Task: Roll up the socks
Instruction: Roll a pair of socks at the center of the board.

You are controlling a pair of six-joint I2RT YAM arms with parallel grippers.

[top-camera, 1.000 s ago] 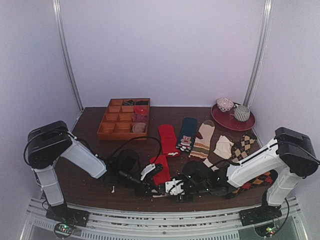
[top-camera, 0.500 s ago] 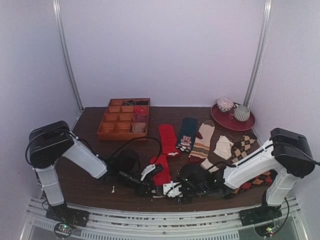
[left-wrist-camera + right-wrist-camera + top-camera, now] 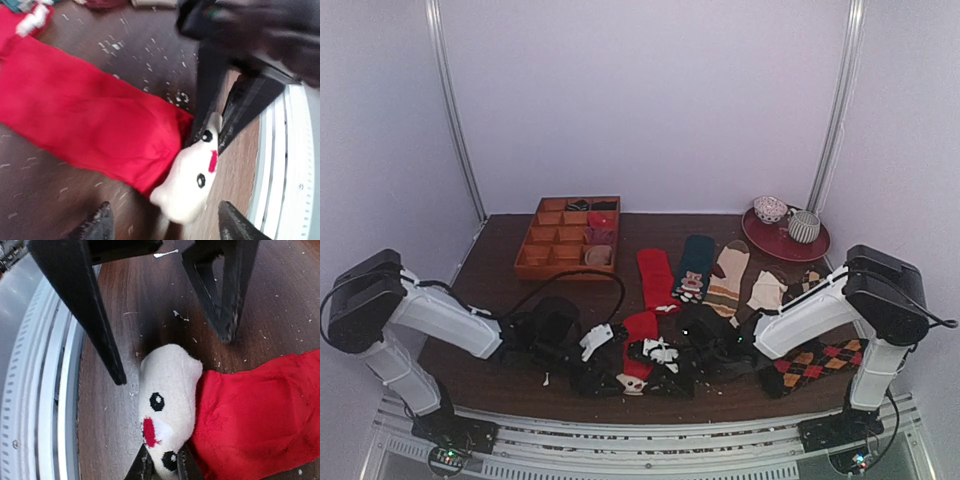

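Top view, sock: the red sock with cream end (image 3: 639,335) lies lower centre, cream end toward the bottom edge, where you would judge a roll can start.
Top view, count: seven socks (image 3: 657,278).
Left wrist view, left gripper (image 3: 165,222): spread wide near the cream end, holding nothing.
Right wrist view, right gripper (image 3: 162,462): narrow, pinching the cream end at bottom centre, probably to start the roll.

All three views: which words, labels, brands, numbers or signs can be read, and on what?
None can be read in any view.
The red sock has on its cream toe only a face of two black dots and a red mark.
Marks on the other socks: too small.
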